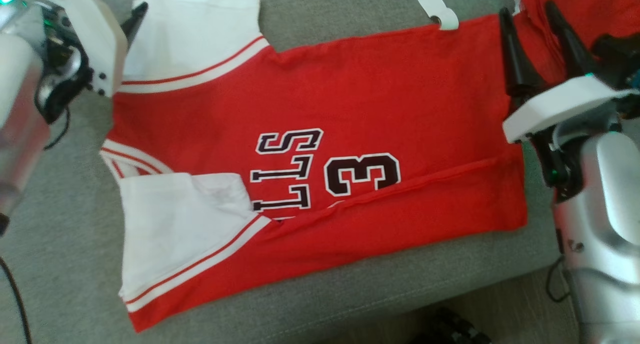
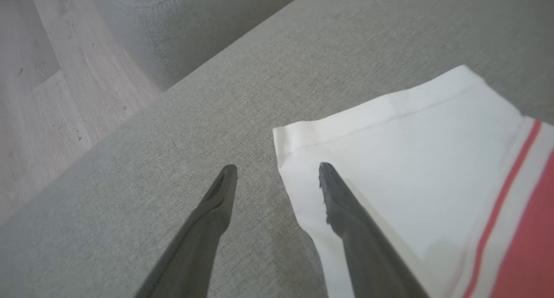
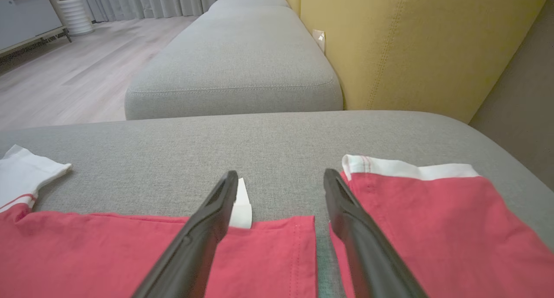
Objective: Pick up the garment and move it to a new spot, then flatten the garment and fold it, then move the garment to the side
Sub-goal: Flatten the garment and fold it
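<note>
A grey cushion (image 1: 350, 289) runs across the head view, and the jersey (image 1: 350, 99) lies spread flat on it, taking up the middle of the frame. The jersey is red, with black-and-white lettering and a "3" turned sideways. Its two white sleeves (image 1: 195, 39) lie at the left of the frame and its hem at the right. The jersey's lower edge is folded up over the body and covers part of the lettering.

A second red garment (image 3: 433, 220) lies at the upper right of the head view, just beside the hem.

My right pincer (image 3: 281, 174) is wide open and holds nothing. One finger is over the hem and the other over the second garment. My left pincer (image 2: 277, 168), at the upper left of the head view, is also wide open and empty. One finger is above a sleeve's corner and the other above bare cushion.

A small white tag (image 1: 440, 6) sticks out from the jersey's top edge.
</note>
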{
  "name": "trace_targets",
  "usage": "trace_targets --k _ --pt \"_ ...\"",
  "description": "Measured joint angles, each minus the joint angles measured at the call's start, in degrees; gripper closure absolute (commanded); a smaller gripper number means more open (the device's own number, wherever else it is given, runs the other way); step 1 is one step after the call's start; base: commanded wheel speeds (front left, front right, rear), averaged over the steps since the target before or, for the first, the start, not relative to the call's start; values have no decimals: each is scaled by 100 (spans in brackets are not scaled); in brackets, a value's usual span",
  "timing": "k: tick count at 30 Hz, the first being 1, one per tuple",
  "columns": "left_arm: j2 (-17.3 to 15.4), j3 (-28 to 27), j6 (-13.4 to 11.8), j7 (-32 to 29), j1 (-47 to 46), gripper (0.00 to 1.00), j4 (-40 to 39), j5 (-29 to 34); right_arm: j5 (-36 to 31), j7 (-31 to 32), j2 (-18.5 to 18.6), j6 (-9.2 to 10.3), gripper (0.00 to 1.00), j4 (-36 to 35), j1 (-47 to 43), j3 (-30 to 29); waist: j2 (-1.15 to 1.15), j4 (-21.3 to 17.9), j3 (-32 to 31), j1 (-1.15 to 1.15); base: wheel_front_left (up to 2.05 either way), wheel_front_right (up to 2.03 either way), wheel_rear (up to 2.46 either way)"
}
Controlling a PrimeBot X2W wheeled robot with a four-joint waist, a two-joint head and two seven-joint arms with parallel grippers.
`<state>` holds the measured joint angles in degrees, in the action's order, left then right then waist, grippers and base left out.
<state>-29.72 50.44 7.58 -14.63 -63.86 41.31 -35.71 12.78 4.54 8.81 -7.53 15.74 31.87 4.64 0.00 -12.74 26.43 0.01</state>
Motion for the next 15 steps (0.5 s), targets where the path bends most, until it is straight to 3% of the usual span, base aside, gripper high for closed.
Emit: trace_targets --k 10,15 --pt "-85 709 0 -143 -579 0 434 -653 33 -59 -103 0 0 198 407 307 0 -263 275 -1 0 0 0" --pt "-42 845 -1 -438 -680 0 534 -1279 33 -63 -67 0 0 280 512 341 0 -242 304 -1 0 0 0"
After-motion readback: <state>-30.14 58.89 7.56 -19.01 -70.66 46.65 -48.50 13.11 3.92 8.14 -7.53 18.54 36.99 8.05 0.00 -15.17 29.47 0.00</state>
